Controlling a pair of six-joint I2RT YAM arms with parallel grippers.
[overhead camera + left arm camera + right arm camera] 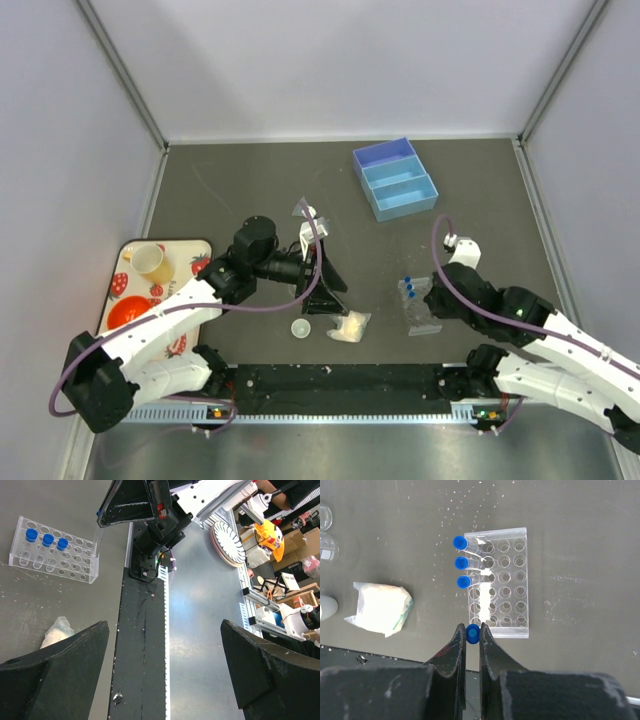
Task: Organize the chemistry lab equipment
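Black fingers [456,647] of the right gripper [472,632] stood almost closed at the lower centre of the right wrist view, pinching a small blue-capped tube [473,634] by its cap. The held tube sat at the lower left corner of the clear rectangular tube rack [506,585]; whether it touched the rack could not be told. Three more blue-capped tubes [462,562] stood in the rack in a line along its left long side, towards its upper end, and the other holes that showed held nothing. Left of the rack, and apart from it, the pale yellowish packet [380,607] lay on the dark grey table [580,540]. Clear glassware was cut off by the upper left edge of that view and could not be named.

In the top external view the right gripper [428,300] reached over the rack [424,318] at centre right. The packet [348,326] lay at lower centre, with the small white round dish [300,327] just beside it on the left. The left gripper [322,285] hung directly above these two in the frame. In the left wrist view its fingers [60,655] were spread wide with nothing between them. A blue divided bin [395,178] stood at upper centre right. At the left edge, the strawberry-print tray [195,255] carried a yellow cup [152,260] and an orange bowl [128,312].
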